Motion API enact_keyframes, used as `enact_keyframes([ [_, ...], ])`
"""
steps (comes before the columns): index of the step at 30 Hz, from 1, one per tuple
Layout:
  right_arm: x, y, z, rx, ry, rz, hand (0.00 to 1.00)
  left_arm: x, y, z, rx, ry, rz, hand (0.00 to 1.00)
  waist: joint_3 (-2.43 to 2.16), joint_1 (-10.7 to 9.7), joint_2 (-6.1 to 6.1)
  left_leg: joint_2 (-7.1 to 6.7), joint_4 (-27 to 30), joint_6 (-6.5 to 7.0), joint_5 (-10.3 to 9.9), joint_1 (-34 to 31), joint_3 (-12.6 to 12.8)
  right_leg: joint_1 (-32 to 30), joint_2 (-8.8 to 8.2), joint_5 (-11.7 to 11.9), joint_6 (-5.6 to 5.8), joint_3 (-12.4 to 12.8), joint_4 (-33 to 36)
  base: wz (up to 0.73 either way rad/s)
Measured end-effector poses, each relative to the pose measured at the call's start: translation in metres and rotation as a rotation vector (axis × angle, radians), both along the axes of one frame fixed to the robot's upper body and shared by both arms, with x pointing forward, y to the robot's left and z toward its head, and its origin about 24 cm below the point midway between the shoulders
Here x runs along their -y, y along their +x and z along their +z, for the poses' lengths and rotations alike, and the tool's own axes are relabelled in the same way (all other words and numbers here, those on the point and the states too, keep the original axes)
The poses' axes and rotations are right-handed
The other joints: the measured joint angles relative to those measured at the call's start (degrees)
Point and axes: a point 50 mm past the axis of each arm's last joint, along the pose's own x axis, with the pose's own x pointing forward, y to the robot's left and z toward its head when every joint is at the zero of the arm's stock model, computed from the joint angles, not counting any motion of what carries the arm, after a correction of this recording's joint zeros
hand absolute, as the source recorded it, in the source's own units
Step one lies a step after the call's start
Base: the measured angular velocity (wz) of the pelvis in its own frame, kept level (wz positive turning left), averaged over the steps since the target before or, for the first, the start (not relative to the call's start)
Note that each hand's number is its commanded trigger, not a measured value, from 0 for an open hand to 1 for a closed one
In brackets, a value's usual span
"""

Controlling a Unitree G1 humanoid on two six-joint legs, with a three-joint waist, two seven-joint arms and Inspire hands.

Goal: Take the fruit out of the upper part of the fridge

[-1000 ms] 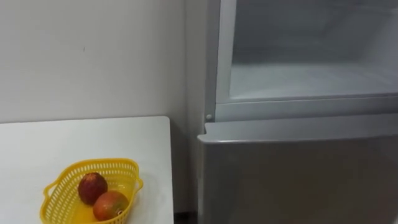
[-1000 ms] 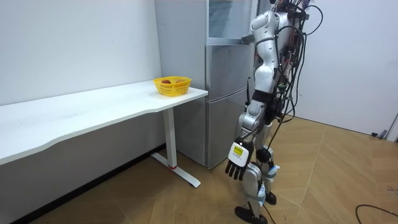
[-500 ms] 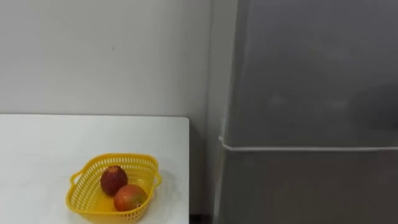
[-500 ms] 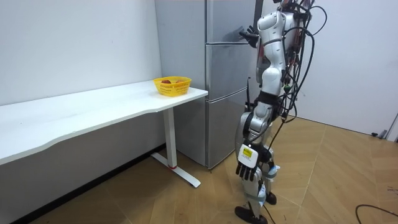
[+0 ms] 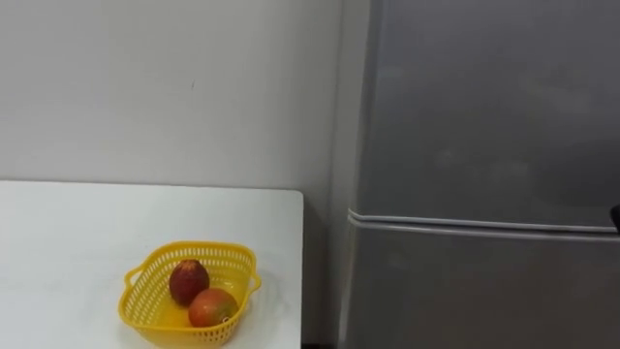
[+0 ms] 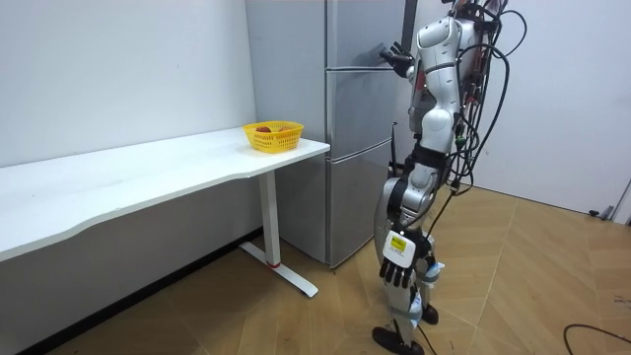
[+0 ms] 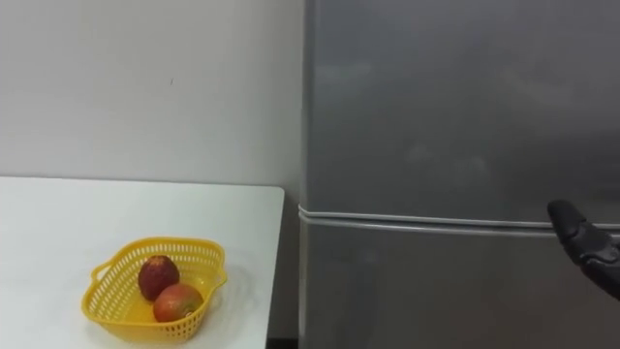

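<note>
The grey fridge stands right of the table with its upper door (image 5: 484,107) shut flush above the lower door (image 5: 484,291). My right hand (image 7: 586,247) is raised at the upper door's lower right, fingers straight and holding nothing; in the room view this right hand (image 6: 396,57) rests against the door front. My left hand (image 6: 397,266) hangs open beside my leg. A yellow basket (image 5: 199,247) on the white table (image 5: 77,233) holds a dark red fruit (image 5: 189,281) and an orange-red fruit (image 5: 212,307).
I stand upright facing the fridge, which fills the right of the eye views. A narrow gap separates the table's right edge from the fridge side (image 5: 354,145). A plain white wall (image 5: 145,78) is behind the table. Wooden floor (image 6: 532,276) lies open behind me.
The upper fridge door, open a second ago on a bare compartment, has swung shut. My right arm followed it to the door front. The head camera shifted, bringing the basket further into view.
</note>
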Motion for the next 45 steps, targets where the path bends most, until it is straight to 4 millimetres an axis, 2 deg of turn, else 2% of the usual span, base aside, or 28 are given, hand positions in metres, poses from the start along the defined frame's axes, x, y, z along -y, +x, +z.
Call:
enact_keyframes([
  [14, 0.002, -0.002, 0.004, 0.022, 0.017, -0.005, 0.0, -0.003, 0.006, 0.0, 0.025, 0.008, -0.003, 0.0, -0.4, -0.35, 0.58, -0.12, -0.04, 0.0, 0.0, 0.04, 0.0, 0.01, -0.06, 0.03, 0.04, 0.16, -0.01, 0.0],
  [22, 0.005, -0.004, 0.01, 0.058, 0.071, 0.002, 0.0, -0.004, 0.005, 0.001, 0.028, 0.003, 0.008, 0.0, -0.46, -0.84, 1.09, -0.13, -0.08, 0.01, -0.01, 0.02, 0.12, -0.21, -0.07, 0.02, 0.08, 0.2, -0.04, 0.0],
  [24, 0.01, -0.004, 0.011, 0.047, 0.084, -0.001, 0.0, -0.005, 0.004, 0.001, 0.029, 0.006, 0.022, 0.0, -0.3, -1.55, 0.93, -0.15, -0.09, 0.01, 0.0, -0.05, 0.2, -0.13, -0.07, 0.02, 0.08, 0.15, 0.02, 0.0],
  [29, 0.026, -0.009, 0.019, 0.051, 0.128, -0.055, 0.0, -0.01, 0.007, 0.003, 0.053, 0.027, 0.049, 0.0, -0.36, -2.51, 0.91, -0.18, -0.13, 0.0, 0.01, -0.08, 0.09, -0.19, -0.03, -0.02, 0.12, 0.2, -0.02, 0.02],
  [35, 0.044, -0.02, 0.022, 0.063, 0.196, -0.157, 0.0, -0.014, 0.009, 0.004, 0.067, 0.055, 0.066, 0.0, -0.24, -4.69, 0.11, -0.25, -0.07, 0.0, 0.01, -0.16, 0.15, -0.06, -0.1, -0.06, 0.19, 0.21, -0.39, 0.0],
  [40, 0.063, -0.034, 0.011, 0.049, 0.319, -0.259, 0.0, -0.02, 0.01, 0.005, 0.073, 0.093, 0.076, 0.0, -0.28, -6.67, -0.2, -0.27, -0.46, 0.01, 0.01, -0.22, 0.18, 0.03, -0.03, -0.09, 0.23, 0.6, -1.29, -0.01],
  [43, 0.078, -0.049, -0.004, 0.007, 0.399, -0.358, 0.0, -0.021, 0.012, 0.006, 0.078, 0.105, 0.078, 0.0, -0.38, -6.76, -0.09, -0.24, -0.49, 0.01, 0.01, -0.03, 0.62, 0.05, 0.15, -0.05, 0.27, 1.58, -1.12, -0.11],
  [45, 0.086, -0.059, -0.02, -0.06, 0.442, -0.429, 0.0, -0.022, 0.013, 0.006, 0.082, 0.12, 0.076, 0.0, -0.39, -6.79, 0.03, -0.18, -0.49, 0.01, 0.01, -0.01, 1.11, -0.1, 0.21, -0.04, 0.26, 1.94, -1.04, -0.12],
])
